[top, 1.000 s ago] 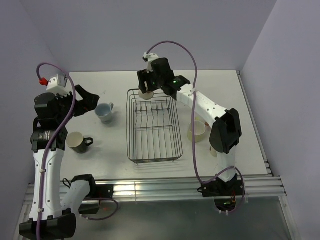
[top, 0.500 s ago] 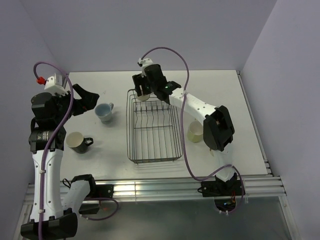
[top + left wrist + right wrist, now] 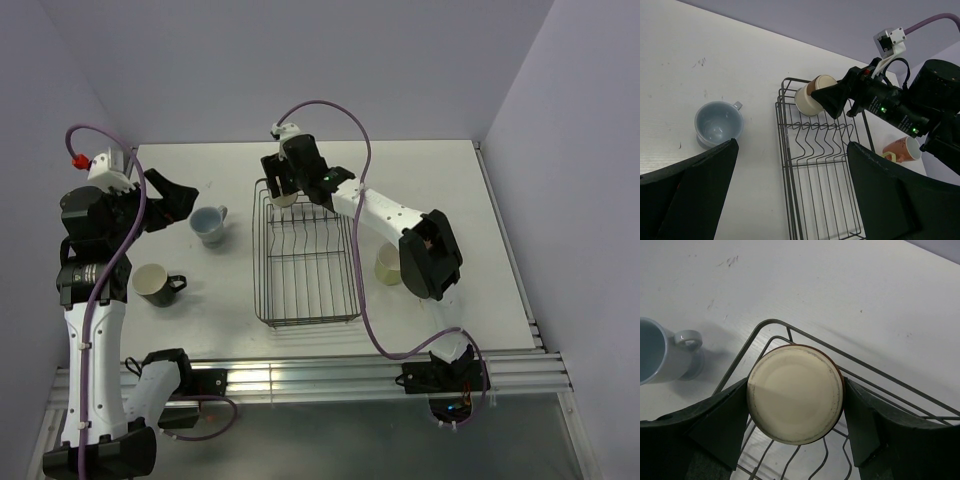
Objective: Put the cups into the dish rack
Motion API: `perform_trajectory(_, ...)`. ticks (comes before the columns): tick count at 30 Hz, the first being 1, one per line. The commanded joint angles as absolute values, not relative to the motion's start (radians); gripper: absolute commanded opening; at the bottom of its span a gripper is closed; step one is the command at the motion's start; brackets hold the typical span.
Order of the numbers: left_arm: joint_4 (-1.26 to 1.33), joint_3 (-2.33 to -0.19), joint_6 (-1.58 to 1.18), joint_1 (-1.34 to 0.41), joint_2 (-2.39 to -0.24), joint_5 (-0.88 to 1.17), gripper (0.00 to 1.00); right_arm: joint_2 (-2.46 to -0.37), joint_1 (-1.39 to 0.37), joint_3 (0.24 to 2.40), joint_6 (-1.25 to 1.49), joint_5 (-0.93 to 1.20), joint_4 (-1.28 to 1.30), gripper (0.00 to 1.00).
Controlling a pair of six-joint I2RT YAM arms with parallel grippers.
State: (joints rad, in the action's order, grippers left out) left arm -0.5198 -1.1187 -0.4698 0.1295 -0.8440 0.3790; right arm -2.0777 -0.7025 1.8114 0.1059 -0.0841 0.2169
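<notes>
My right gripper [image 3: 286, 186] is shut on a tan handleless cup [image 3: 795, 392], whose round cream end faces the wrist camera. It hangs tilted over the far-left corner of the black wire dish rack [image 3: 262, 270]. From the left wrist, this cup [image 3: 807, 100] shows just above the rack's [image 3: 785, 150] back rim. My left gripper [image 3: 178, 200] is open and empty, up near the pale blue cup [image 3: 208, 224]. A black cup [image 3: 155, 284] stands near the left arm. A pale yellow cup [image 3: 390, 265] stands right of the rack, and a salmon mug [image 3: 901, 149] beside it.
The rack's upright dividers [image 3: 825, 140] fill its far half; its near half is flat wire floor. The right forearm [image 3: 385, 212] crosses above the rack's far-right corner. Purple-grey walls close the table at the back and sides.
My right gripper has carried the tan cup a little leftward along the rack's far rim to its far-left corner, the elbow swinging left. The left arm has hardly moved.
</notes>
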Motion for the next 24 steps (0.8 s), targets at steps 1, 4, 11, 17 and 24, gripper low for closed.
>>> perform_trajectory(1,-0.476,-1.121,-0.485,0.133,-0.833,0.402,0.99,-2.085,-0.712,1.813,0.097,-0.101,0.135,0.0)
perform_trajectory(4,-0.482,-1.126,-0.483,0.135,-0.836,0.405,0.99,-2.094,-0.712,1.816,0.098,-0.101,0.137,0.0)
perform_trajectory(11,-0.489,-1.127,-0.477,0.14,-0.841,0.399,0.99,-2.109,-0.713,1.816,0.103,-0.095,0.135,0.0)
perform_trajectory(17,-0.486,-1.12,-0.483,0.14,-0.844,0.405,0.99,-2.123,-0.719,1.81,0.109,-0.101,0.129,0.0)
perform_trajectory(24,-0.488,-1.114,-0.48,0.14,-0.848,0.402,0.99,-2.141,-0.724,1.809,0.115,-0.097,0.14,0.0)
